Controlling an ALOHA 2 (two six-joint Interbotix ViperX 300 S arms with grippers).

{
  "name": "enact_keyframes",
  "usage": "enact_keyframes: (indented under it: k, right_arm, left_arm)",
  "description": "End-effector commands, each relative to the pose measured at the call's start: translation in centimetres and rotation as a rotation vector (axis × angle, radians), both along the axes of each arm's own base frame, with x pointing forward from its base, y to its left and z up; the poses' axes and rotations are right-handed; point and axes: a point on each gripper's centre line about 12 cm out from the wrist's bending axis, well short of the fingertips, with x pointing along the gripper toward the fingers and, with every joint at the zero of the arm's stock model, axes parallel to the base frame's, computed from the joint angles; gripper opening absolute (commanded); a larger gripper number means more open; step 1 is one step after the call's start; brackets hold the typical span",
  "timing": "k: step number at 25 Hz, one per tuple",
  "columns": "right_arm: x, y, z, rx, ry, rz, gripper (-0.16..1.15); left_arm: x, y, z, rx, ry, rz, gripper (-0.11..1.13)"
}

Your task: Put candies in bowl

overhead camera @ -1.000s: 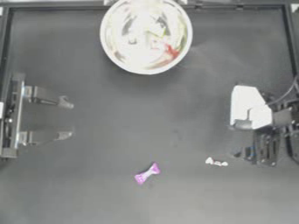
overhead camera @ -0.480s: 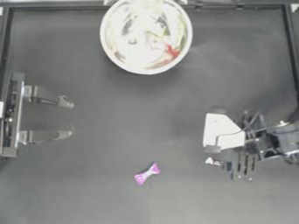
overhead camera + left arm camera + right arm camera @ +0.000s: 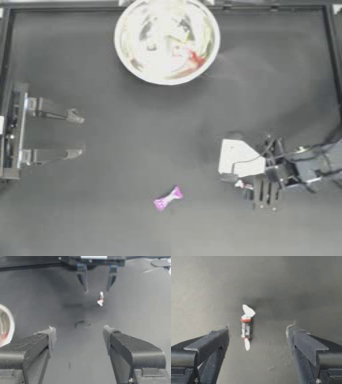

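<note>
Right claw (image 3: 258, 331) moved in; white candy (image 3: 246, 327) between open jaws.

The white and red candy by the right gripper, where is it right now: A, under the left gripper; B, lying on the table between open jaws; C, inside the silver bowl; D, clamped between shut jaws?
B: in the right wrist view the white and red candy lies on the table in the gap of the right gripper, whose jaws stand open and apart from it.
</note>
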Motion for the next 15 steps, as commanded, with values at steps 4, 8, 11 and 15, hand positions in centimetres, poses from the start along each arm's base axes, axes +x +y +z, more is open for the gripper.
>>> enact_keyframes:
  k: [4, 8, 11, 15]
  right_arm:
    - [0.4, 0.2, -0.7, 0.010, -0.013, 0.002, 0.97]
    - [0.3, 0.3, -1.2, 0.020, -0.020, 0.002, 0.97]
    - [0.4, 0.3, -1.4, 0.022, -0.017, 0.000, 0.97]
    - [0.5, 0.4, -2.1, 0.022, -0.006, 0.001, 0.96]
  left_arm:
    - [0.1, 0.1, 0.4, 0.000, -0.012, 0.004, 0.92]
    - [0.1, 0.1, 0.4, -0.002, -0.012, 0.004, 0.92]
    - [0.1, 0.1, 0.4, -0.002, -0.011, 0.004, 0.92]
    - [0.1, 0.0, 0.4, -0.008, -0.011, 0.004, 0.92]
